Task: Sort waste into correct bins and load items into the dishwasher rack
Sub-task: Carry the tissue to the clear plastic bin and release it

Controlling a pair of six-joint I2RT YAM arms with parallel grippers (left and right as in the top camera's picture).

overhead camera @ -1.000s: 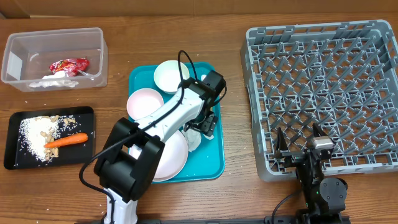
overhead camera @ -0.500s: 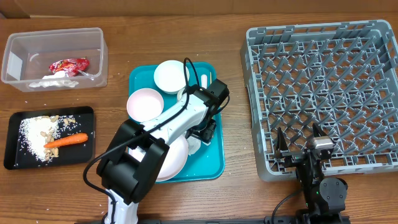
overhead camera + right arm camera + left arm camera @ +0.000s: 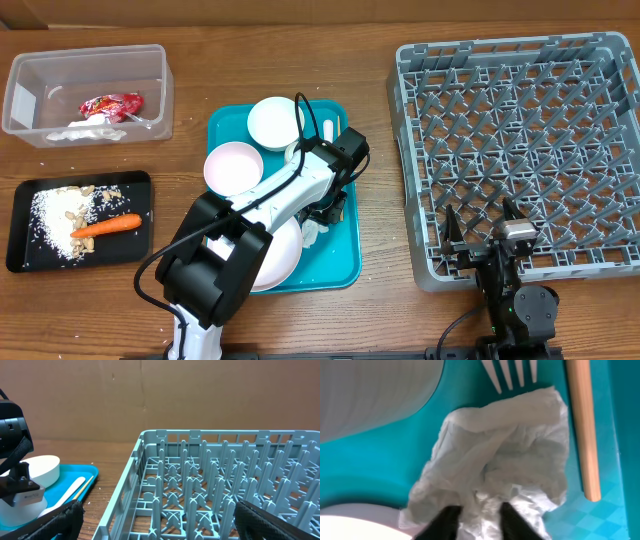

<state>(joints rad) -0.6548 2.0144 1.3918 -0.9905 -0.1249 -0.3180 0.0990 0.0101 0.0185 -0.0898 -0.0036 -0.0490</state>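
We log the crumpled napkin (image 3: 505, 460) lying on the teal tray (image 3: 340, 265), just below the fork (image 3: 512, 372) tines and beside the wooden stick (image 3: 582, 425), near the white plate (image 3: 272, 258). The left gripper (image 3: 477, 516) is down on its lower edge, fingers (image 3: 445, 521) narrowed onto the paper, apparently pinching it, though contact sits at the frame edge. The right gripper (image 3: 480, 222) is spread wide, holding nothing, at the near edge of the dishwasher rack (image 3: 520, 130).
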